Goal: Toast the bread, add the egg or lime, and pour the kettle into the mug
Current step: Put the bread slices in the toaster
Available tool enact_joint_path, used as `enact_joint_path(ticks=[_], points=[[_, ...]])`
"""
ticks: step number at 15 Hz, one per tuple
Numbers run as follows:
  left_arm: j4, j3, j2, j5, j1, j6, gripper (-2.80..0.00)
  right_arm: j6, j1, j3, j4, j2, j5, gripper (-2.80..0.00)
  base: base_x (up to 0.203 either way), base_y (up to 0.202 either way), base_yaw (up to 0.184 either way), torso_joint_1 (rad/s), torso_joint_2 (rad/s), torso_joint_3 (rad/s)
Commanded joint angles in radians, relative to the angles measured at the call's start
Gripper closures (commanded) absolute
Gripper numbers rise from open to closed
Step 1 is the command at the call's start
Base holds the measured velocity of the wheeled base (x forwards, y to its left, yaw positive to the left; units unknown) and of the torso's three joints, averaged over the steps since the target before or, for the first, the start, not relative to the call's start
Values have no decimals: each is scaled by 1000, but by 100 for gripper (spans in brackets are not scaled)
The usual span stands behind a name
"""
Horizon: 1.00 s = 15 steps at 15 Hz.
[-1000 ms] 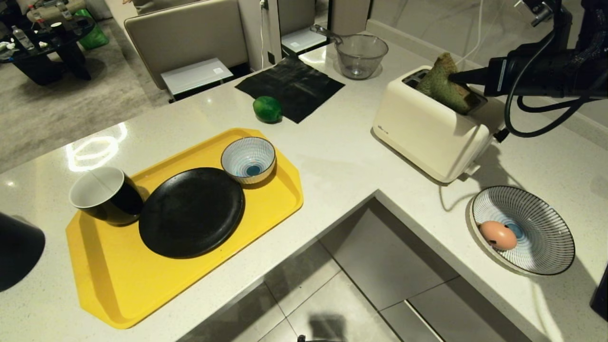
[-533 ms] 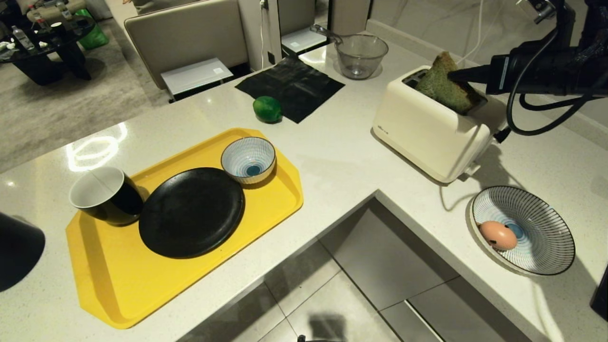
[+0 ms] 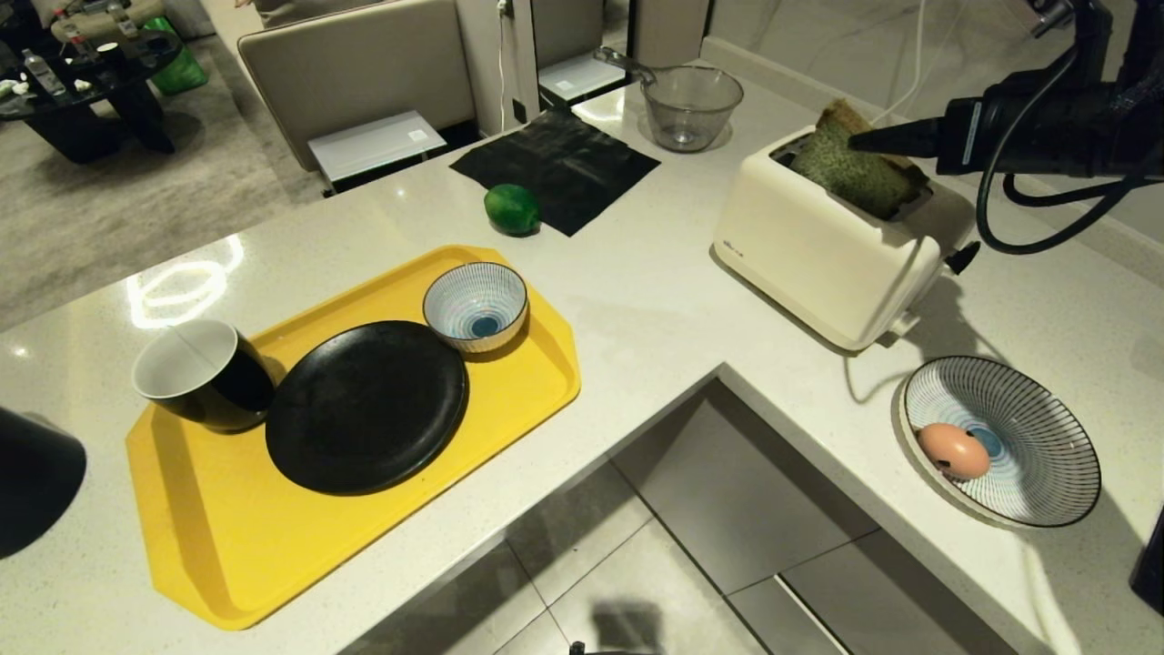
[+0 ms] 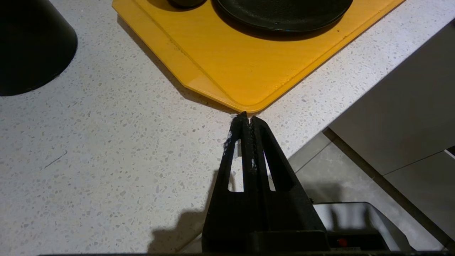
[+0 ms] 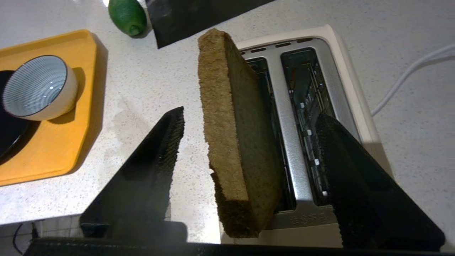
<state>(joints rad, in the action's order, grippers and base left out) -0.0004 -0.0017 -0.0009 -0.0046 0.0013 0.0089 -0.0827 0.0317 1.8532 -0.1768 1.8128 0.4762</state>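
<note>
Now the bread (image 3: 850,164) sits tilted in one slot of the toaster (image 3: 823,255), at the upper right of the head view, sticking well out. The right gripper (image 5: 249,121) is spread wide around it, both fingers (image 5: 153,160) clear of the slice. The lime (image 3: 512,208) lies by a black cloth (image 3: 555,164). The egg (image 3: 952,451) rests in a striped dish (image 3: 1028,428), lower right. The mug (image 3: 200,373) stands on the yellow tray (image 3: 236,546). The left gripper (image 4: 247,119) is pressed together by the tray's corner.

Bread (image 3: 850,168) tilted in toaster (image 3: 823,246) slot, right end effector (image 3: 859,141) at its top; egg (image 3: 952,451) in striped bowl (image 3: 1037,428) near tabletop (image 3: 655,300) edge.
</note>
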Motion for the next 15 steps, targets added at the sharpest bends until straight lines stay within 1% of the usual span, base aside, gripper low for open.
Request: enact_joint_path(ticks=[1,6,9,11,12,13,15], points=[[0,0,1,0,0,0,0,0,2,10,0,4,-4,-280,0,0,0,0,0,0],[0,0,1,0,0,0,0,4,19,65,1,39,-5,-280,0,0,0,0,0,0],[-1,0,1,0,0,0,0,12,22,73,4,34,-7,-280,0,0,0,0,0,0],[-1,0,1,0,0,0,0,45,27,84,52,33,-9,-280,0,0,0,0,0,0],[0,0,1,0,0,0,0,56,29,83,83,29,-27,-280,0,0,0,0,0,0],[0,0,1,0,0,0,0,61,30,82,90,18,-45,-280,0,0,0,0,0,0],[-1,0,1,0,0,0,0,65,30,72,88,-14,-48,-280,0,0,0,0,0,0]])
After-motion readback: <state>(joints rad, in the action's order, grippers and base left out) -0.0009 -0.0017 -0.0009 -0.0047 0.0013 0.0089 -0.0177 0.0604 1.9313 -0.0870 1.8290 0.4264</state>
